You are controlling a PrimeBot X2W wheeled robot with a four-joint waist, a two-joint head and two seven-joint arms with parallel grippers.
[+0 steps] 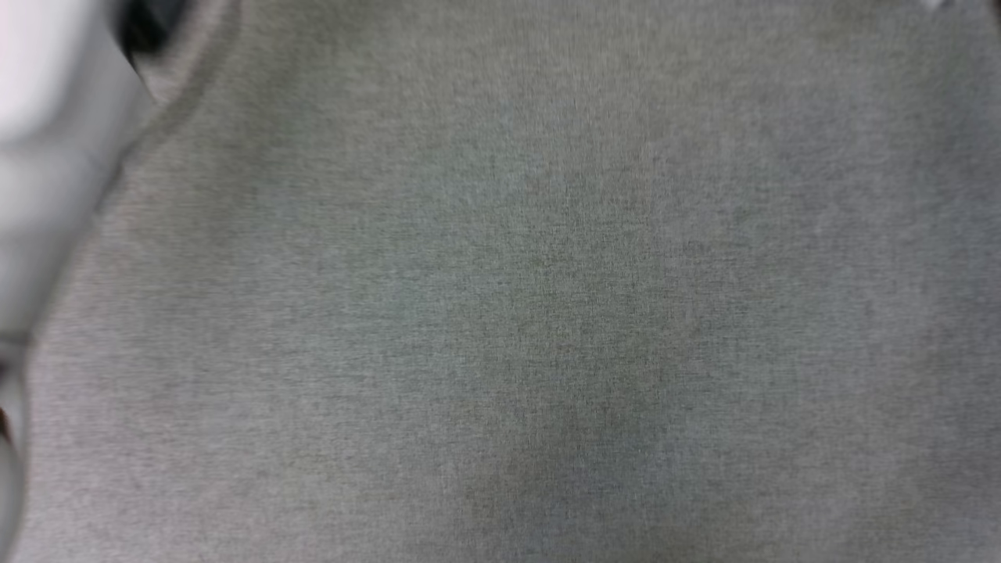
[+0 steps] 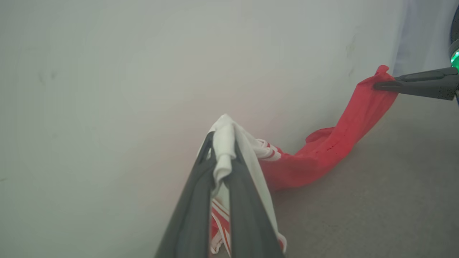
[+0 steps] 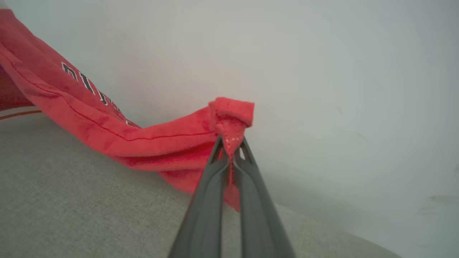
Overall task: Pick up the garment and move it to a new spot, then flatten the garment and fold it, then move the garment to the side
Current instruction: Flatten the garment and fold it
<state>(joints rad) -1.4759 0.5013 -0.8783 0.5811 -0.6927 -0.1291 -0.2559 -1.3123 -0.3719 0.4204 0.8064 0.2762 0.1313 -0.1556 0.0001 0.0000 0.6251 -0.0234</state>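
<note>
- A grey fabric surface [image 1: 547, 313] runs up to a pale wall [image 2: 107, 71].
- The garment [image 2: 340, 139] hangs between both grippers, its middle sagging low by the wall.
- The left gripper [image 2: 223, 143] is clamped on a white sleeve; the right gripper [image 3: 232, 143] is pinched tight on a red corner.
- Likely step: carrying it to a new spot. Next it needs lowering and spreading flat.
- The right wrist view shows black letters [image 3: 86, 84] — the left wrist view shows the striped trim [image 2: 267, 150].
</note>
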